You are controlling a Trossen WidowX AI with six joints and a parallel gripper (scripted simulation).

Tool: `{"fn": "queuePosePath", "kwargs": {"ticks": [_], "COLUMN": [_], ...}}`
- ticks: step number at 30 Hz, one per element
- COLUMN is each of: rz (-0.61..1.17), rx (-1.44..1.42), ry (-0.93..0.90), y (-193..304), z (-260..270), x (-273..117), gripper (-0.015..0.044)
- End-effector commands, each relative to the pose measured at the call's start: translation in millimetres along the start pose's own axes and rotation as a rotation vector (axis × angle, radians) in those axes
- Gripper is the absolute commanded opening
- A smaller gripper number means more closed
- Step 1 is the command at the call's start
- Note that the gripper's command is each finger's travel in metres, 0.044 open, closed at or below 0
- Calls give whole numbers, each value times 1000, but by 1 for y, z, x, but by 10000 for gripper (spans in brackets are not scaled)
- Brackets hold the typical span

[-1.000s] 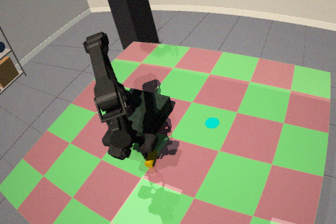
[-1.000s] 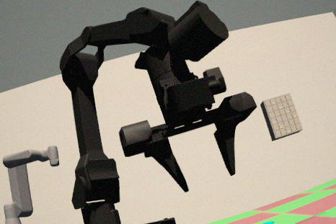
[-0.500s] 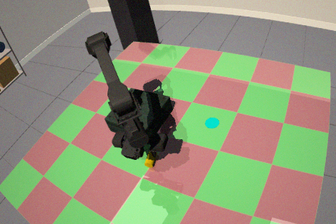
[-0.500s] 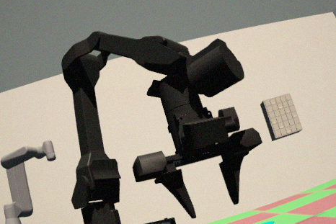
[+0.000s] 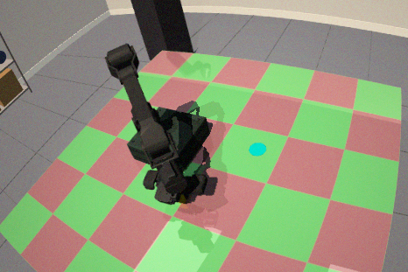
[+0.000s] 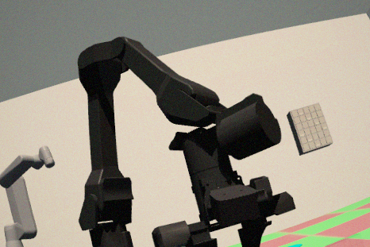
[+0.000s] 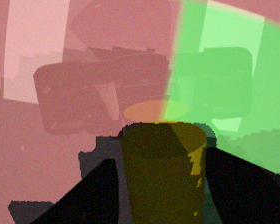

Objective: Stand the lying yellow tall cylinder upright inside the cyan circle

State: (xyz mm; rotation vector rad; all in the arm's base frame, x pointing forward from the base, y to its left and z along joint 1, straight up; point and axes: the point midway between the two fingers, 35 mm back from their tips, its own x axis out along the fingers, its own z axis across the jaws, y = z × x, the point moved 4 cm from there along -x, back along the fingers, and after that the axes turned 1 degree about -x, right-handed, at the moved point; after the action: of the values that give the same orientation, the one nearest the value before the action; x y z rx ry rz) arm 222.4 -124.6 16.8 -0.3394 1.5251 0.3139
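Observation:
The yellow tall cylinder (image 7: 164, 189) lies on the checkered floor, pointing away from the wrist camera, with a black finger close against each of its sides. In the top view only a small yellow-orange bit of the cylinder (image 5: 183, 199) shows under the arm's hand. My gripper (image 5: 181, 191) is low over the floor, just in front of the arm's base, and is still open around the cylinder (image 7: 160, 163). The cyan circle (image 5: 257, 149) is a small disc on a green tile, well to the right of the gripper and a little farther back, with nothing on it.
The arm's black base box (image 5: 175, 134) stands right behind the gripper. A tall black pedestal (image 5: 159, 16) stands at the back edge of the checkered mat. A shelf (image 5: 9, 84) is at the far left. A grey arm (image 6: 20, 191) and a wall panel (image 6: 310, 128) show in the exterior view.

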Motion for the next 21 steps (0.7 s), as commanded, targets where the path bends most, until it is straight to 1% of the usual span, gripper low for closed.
{"fn": "queuePosePath", "kwargs": {"ticks": [1,6,21], "rz": [4,4,3], "rx": [2,2,2], "ry": [9,9,8], "y": [1,1,-4], "z": [-2,-1,3], "x": [3,1,-43], "gripper": [105,105,105]}}
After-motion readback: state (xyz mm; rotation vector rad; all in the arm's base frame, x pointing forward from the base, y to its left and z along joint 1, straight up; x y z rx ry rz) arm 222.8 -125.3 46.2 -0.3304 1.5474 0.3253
